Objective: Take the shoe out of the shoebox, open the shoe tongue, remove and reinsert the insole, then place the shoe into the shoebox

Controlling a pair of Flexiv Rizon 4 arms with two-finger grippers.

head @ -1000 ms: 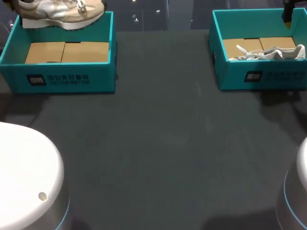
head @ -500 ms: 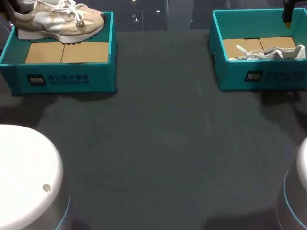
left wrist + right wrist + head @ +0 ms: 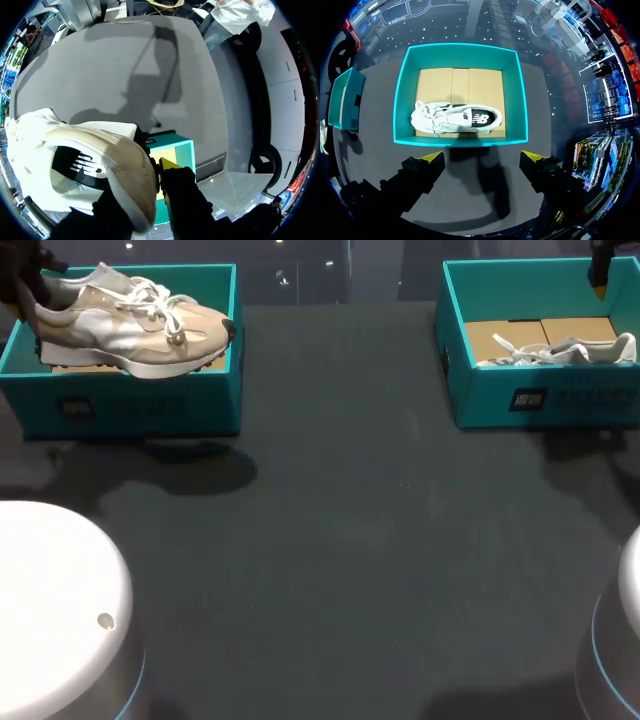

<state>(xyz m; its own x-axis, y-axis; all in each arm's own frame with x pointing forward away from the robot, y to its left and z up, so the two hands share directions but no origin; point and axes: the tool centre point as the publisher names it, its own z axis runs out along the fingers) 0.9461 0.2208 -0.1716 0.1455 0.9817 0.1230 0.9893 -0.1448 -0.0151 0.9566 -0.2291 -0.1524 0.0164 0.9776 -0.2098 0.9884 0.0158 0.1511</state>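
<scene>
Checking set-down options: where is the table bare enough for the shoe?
Table bare between left shoebox and right shoebox, and in front of both. Crowded: white shoe in the right one, beige shoe held over the left.

Left arm: comes in at far-left corner of head view, only dark end showing. Left gripper: clamped on heel of shoe, lifted; one yellow fingertip against heel's side, other finger hidden behind shoe. Right arm: at far-right corner. Right gripper: aimed downward, fingers spread wide, both yellow tips showing.
</scene>
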